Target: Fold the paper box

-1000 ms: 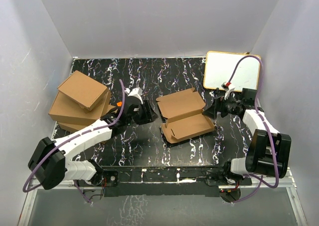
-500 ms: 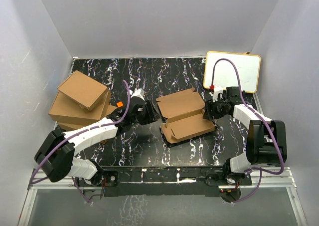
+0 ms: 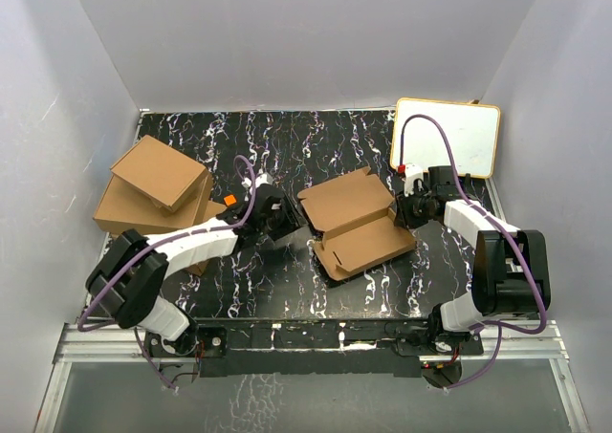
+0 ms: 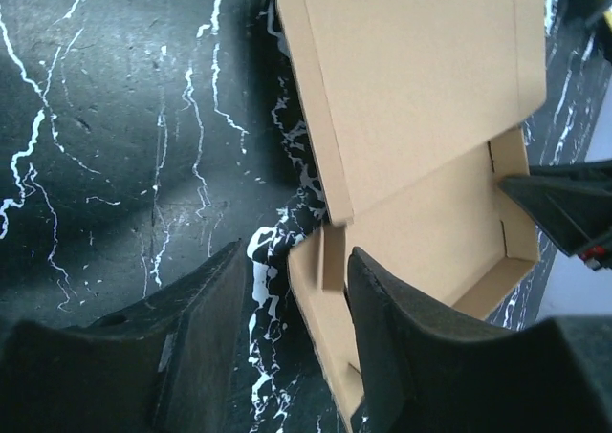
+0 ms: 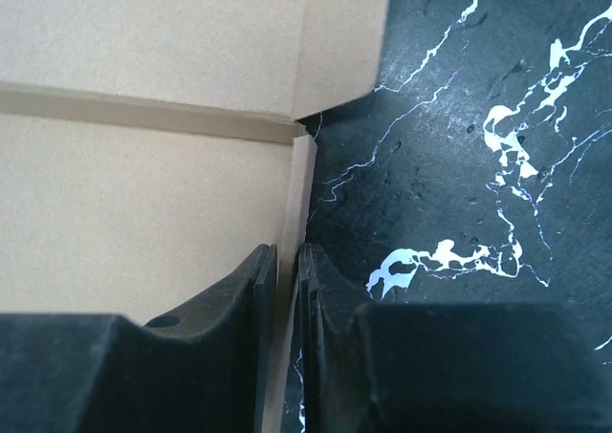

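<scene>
Both arms meet at the paper box [image 3: 359, 225], which lies open near the middle of the black marbled table [image 3: 239, 137]. My left gripper [image 4: 298, 261] stands partly open at the box's left edge, straddling a small side flap [image 4: 333, 258] and gripping nothing. My right gripper [image 5: 285, 261] is nearly closed and seems to pinch the box's thin right wall.

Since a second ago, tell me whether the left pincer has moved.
Yes. The left pincer moved mainly down, toward the table.
</scene>
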`<control>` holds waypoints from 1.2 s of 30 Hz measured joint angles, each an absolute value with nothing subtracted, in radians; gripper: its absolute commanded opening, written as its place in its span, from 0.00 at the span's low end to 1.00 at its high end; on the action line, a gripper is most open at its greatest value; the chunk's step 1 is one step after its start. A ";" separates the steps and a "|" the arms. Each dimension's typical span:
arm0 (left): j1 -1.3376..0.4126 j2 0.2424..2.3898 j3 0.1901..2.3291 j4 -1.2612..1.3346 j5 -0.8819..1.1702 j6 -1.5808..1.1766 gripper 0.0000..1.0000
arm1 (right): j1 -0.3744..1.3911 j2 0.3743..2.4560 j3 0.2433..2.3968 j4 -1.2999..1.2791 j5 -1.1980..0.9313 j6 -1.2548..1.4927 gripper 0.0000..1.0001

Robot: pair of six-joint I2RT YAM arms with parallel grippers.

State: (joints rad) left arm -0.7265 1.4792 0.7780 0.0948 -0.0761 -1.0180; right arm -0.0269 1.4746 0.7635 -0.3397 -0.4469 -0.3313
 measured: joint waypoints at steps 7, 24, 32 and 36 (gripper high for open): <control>-0.705 1.552 0.799 0.107 -0.090 -1.128 0.50 | -0.025 1.475 0.764 -0.339 -0.443 -0.332 0.18; -0.686 1.803 0.848 0.323 -0.059 -1.269 0.02 | -0.025 1.477 0.764 -0.340 -0.451 -0.332 0.19; -0.683 1.809 0.865 0.355 -0.058 -1.201 0.00 | -0.034 1.479 0.771 -0.359 -0.504 -0.336 0.51; -0.683 1.781 0.876 0.348 -0.077 -1.054 0.00 | -0.075 1.475 0.802 -0.396 -0.588 -0.356 0.66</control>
State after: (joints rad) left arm -0.6834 1.7813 0.8764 0.3481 -0.0769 -1.0542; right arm -0.0750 1.4746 0.8017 -0.3958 -0.5877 -0.3557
